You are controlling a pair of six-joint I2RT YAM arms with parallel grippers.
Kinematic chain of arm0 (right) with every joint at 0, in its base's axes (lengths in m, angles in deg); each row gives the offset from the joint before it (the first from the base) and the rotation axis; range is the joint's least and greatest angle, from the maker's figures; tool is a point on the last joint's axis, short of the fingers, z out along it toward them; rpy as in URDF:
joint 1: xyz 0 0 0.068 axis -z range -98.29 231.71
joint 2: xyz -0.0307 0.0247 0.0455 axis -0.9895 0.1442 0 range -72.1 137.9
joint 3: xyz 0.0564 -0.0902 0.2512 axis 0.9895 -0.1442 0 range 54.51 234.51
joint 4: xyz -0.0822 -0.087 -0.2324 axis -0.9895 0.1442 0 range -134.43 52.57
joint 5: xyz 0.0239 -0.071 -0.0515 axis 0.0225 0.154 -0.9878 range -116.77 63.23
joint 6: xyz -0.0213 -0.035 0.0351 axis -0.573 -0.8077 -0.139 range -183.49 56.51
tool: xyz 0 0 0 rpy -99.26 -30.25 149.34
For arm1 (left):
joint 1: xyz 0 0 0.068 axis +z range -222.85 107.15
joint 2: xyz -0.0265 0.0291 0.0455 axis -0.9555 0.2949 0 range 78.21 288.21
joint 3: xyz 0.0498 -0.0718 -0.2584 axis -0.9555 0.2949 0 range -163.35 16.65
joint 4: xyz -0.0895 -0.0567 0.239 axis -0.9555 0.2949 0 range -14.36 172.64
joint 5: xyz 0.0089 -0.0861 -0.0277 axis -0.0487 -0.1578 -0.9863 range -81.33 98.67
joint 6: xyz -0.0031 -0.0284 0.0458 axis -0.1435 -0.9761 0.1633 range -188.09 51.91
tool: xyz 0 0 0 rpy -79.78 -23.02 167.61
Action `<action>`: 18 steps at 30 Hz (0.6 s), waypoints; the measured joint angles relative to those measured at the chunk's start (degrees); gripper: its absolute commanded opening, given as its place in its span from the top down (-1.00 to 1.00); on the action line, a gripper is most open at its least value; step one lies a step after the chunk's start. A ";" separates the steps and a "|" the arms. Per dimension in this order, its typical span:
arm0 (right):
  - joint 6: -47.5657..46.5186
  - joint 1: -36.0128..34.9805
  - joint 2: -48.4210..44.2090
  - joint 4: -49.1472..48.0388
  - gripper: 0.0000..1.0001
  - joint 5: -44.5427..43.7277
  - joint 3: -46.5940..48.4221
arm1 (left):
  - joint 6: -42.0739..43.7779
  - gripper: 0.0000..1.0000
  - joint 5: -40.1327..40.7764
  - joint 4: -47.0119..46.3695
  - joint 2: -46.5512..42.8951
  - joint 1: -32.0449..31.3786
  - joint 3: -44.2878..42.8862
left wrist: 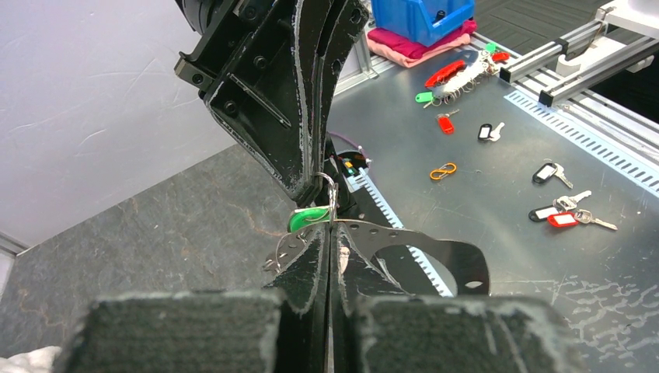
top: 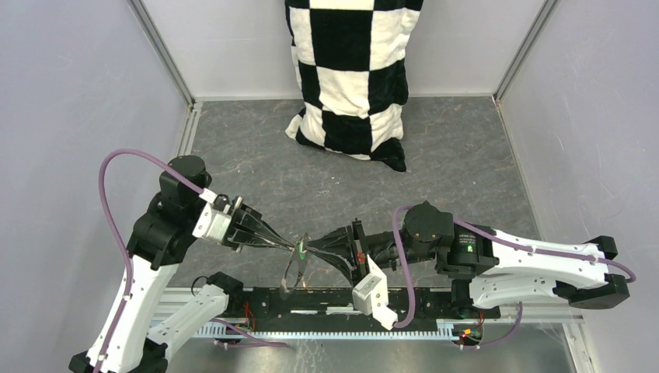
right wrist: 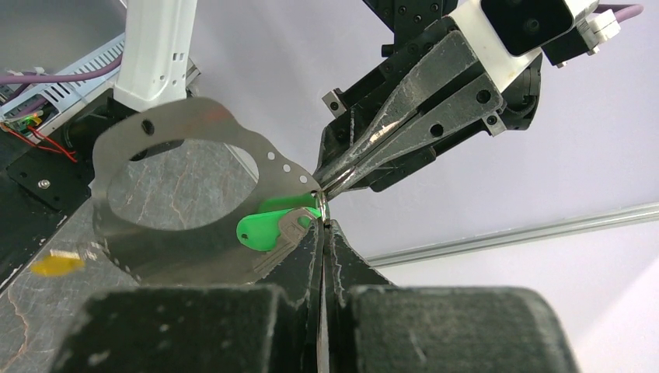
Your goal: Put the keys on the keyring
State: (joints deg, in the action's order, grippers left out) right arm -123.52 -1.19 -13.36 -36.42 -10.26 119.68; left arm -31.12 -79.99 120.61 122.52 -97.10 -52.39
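Observation:
The grey keyring strap (top: 292,273) hangs in the air between my two grippers, above the table's near edge. It also shows in the left wrist view (left wrist: 435,250) and the right wrist view (right wrist: 124,155). The green key (top: 300,249) sits at the strap's top edge on a thin silver ring (left wrist: 330,186). My left gripper (top: 273,241) is shut on the strap's edge. My right gripper (top: 317,250) is shut tip to tip against it, on the ring beside the green key (right wrist: 268,227). The blue key is out of view. A small blurred yellow thing (right wrist: 56,264) lies below.
The black-and-white checkered cloth (top: 350,78) stands at the back middle. A black rail (top: 326,299) runs along the near edge under the grippers. Beyond the cell, a metal bench (left wrist: 505,155) holds several loose tagged keys and an orange clip (left wrist: 443,170).

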 measured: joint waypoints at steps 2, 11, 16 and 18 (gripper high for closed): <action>0.17 0.00 0.09 -0.20 1.00 0.11 0.00 | 0.04 0.96 0.00 0.00 -0.11 0.00 0.02; 0.26 -0.17 0.24 -0.20 1.00 0.20 0.00 | 0.09 0.96 0.07 0.00 -0.31 0.00 0.33; 0.39 -0.28 0.26 -0.26 1.00 0.20 0.00 | 0.13 0.96 0.28 0.02 -0.66 0.00 0.98; 0.42 -0.31 0.26 -0.66 0.99 0.20 0.00 | 0.15 0.96 0.72 0.04 -0.66 0.00 1.16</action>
State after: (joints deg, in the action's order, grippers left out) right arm -123.10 -1.49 -13.10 -37.08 -10.06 119.68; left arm -30.97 -79.27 120.65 121.87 -97.10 -51.23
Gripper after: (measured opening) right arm 0.006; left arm 0.023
